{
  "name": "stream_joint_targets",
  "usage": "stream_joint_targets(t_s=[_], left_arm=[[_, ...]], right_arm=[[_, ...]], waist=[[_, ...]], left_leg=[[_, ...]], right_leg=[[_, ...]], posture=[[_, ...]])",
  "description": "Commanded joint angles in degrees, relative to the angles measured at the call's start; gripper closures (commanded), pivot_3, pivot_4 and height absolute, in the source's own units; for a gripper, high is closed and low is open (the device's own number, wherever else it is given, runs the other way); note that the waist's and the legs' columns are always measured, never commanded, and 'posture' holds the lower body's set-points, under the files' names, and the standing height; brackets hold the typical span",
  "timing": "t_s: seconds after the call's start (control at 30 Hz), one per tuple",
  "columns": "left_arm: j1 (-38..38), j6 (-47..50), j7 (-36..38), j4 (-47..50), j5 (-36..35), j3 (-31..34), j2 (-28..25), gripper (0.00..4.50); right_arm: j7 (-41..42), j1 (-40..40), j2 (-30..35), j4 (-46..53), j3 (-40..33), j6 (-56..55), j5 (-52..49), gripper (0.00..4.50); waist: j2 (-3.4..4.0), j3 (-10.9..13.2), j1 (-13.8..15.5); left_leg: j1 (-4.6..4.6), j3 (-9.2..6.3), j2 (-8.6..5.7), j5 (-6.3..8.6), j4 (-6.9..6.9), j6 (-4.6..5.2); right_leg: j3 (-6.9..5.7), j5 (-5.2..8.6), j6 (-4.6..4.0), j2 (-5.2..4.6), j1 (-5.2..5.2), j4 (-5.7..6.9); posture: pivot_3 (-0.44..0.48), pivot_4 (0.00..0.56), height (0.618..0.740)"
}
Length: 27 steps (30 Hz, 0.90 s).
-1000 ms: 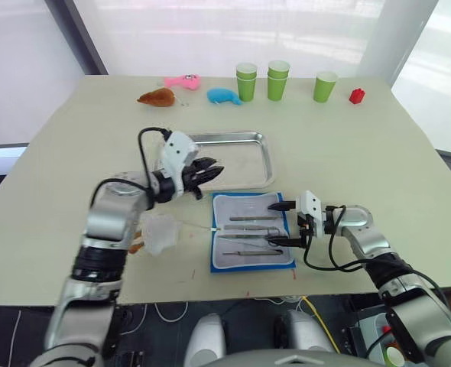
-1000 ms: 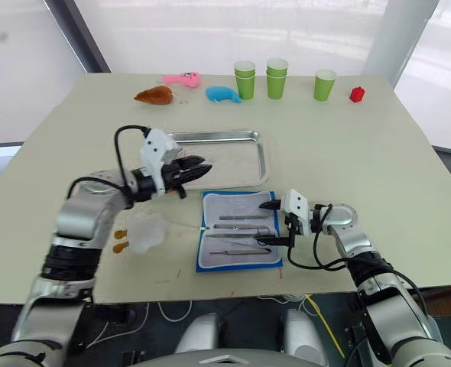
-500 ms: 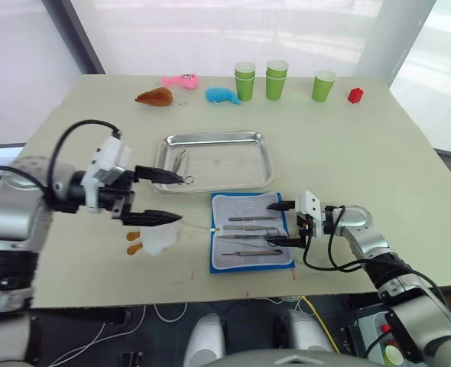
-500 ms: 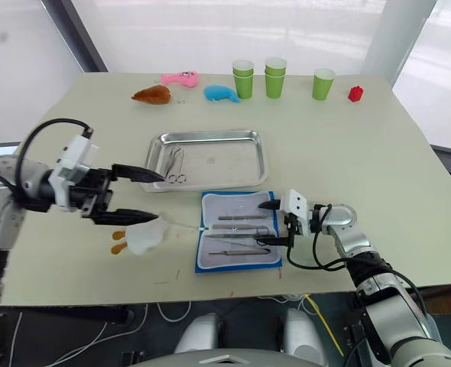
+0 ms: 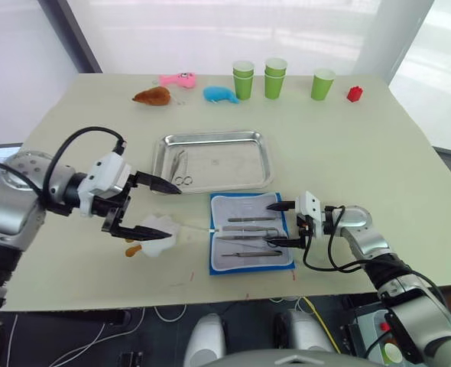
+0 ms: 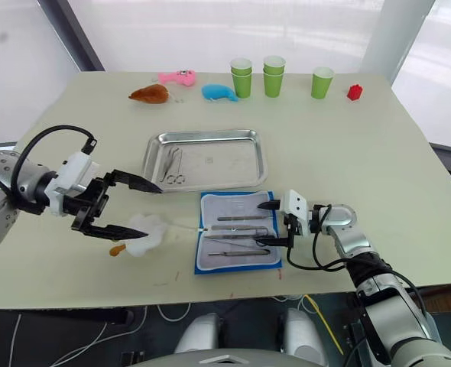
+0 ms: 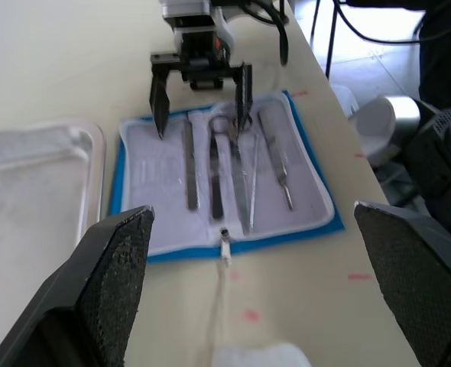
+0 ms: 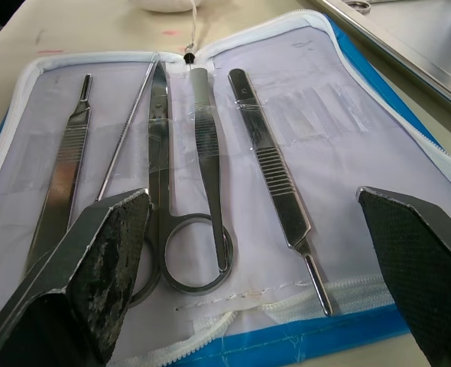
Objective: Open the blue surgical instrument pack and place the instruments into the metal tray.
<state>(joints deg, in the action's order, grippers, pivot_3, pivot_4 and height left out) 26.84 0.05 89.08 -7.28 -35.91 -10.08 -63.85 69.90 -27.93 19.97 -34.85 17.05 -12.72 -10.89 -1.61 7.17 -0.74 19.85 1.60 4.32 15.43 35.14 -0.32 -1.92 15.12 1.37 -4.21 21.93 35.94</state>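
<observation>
The blue surgical instrument pack (image 5: 216, 256) lies open near the table's front edge, pale lining up. Several silver instruments (image 5: 250, 229) lie in it, among them a ring-handled pair (image 8: 160, 153) and straight ones. My right gripper (image 5: 271, 224) stands open at the pack's right edge, one finger on either side of the instruments' ends. The metal tray (image 5: 214, 138) sits just behind the pack, with a pair of scissors (image 5: 181, 164) in its left part. My left gripper (image 5: 169, 207) is open and holds nothing, hovering left of the pack and in front of the tray's left corner.
A white fluffy lump (image 5: 158, 233) on the pack's zipper cord lies under my left gripper, beside a small orange piece (image 5: 132, 250). Along the far edge stand three green cup stacks (image 5: 276, 78), a red block (image 5: 355, 94), and pink (image 5: 178, 79), blue (image 5: 221, 94) and brown (image 5: 154, 96) toys.
My left gripper, nearly shut over the tray a second ago, has opened wide and drawn back to the left; scissors now lie in the tray. The right arm has not moved.
</observation>
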Motion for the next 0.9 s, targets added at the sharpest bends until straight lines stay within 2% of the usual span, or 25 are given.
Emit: stream_joint_targets(t_s=[0.03,0.07,0.1,0.13,0.2,0.3,0.67,0.9], left_arm=[[2.83,-0.56,-2.22,-0.82,5.98,-0.19,5.61,0.07],[3.46,0.03,-2.95,-1.35,7.51,-0.53,7.68,0.30],[3.86,0.45,-3.30,-1.68,8.64,-0.93,9.19,0.30],[4.31,0.22,-4.02,-2.20,9.96,-1.47,10.58,0.72],[4.99,-0.73,-5.44,-3.32,12.59,-2.27,13.03,1.19],[5.72,-0.21,-7.40,-4.87,16.61,-3.07,16.90,2.64],[7.28,-4.31,-8.97,-13.30,25.77,-4.48,23.93,2.64],[7.24,-5.03,-9.55,-16.05,28.05,-4.30,26.99,2.64]], right_arm=[[-1.96,5.78,2.24,-10.14,5.08,4.78,8.87,0.00],[-1.97,5.69,2.19,-10.17,5.07,4.80,8.86,0.00],[-1.99,5.62,2.14,-10.19,5.06,4.82,8.86,0.00],[-2.01,5.54,2.10,-10.25,5.06,4.81,8.88,0.00],[-2.09,5.42,1.99,-10.32,5.03,4.81,8.91,0.00],[-2.29,5.35,1.78,-10.31,4.87,4.81,8.76,0.00],[-2.59,5.73,1.77,-9.77,4.79,4.98,8.67,0.00],[-2.75,5.60,1.58,-10.00,4.78,4.86,8.69,0.00]], waist=[[-0.01,0.00,0.04],[-0.03,0.00,-0.02],[-0.03,0.00,-0.06],[-0.03,0.00,-0.06],[-0.04,-0.01,0.00],[-0.04,-0.01,-0.01],[-0.06,-0.02,-0.05],[-0.06,-0.03,-0.05]], left_leg=[[0.00,0.01,-0.01,-0.01,0.01,0.02],[0.00,0.03,-0.02,-0.05,0.01,0.09],[0.00,0.04,-0.02,-0.13,0.01,0.22],[-0.02,0.08,-0.02,-0.14,0.01,0.25],[-0.03,0.07,-0.04,-0.15,0.01,0.25],[-0.04,0.03,-0.08,-0.15,0.02,0.26],[-0.03,-0.05,-0.10,-0.16,0.02,0.27],[-0.02,-0.13,-0.09,-0.16,0.03,0.27]], right_leg=[[0.00,0.00,0.00,0.05,0.00,0.00],[0.00,-0.01,0.00,0.09,0.00,0.00],[0.00,-0.02,-0.01,0.13,-0.01,0.00],[0.02,-0.05,-0.04,0.15,-0.01,0.00],[-0.02,-0.07,-0.07,0.20,-0.05,0.00],[-0.20,-0.08,-0.08,0.23,-0.09,0.01],[-0.33,-0.11,-0.12,0.30,-0.11,0.01],[-0.39,-0.12,-0.13,0.27,-0.12,0.01]], posture=[[0.000,0.150,0.740],[0.000,0.150,0.740],[0.000,0.150,0.740],[0.000,0.150,0.740],[0.000,0.150,0.740],[0.000,0.150,0.740],[0.000,0.150,0.740],[0.000,0.150,0.740]])
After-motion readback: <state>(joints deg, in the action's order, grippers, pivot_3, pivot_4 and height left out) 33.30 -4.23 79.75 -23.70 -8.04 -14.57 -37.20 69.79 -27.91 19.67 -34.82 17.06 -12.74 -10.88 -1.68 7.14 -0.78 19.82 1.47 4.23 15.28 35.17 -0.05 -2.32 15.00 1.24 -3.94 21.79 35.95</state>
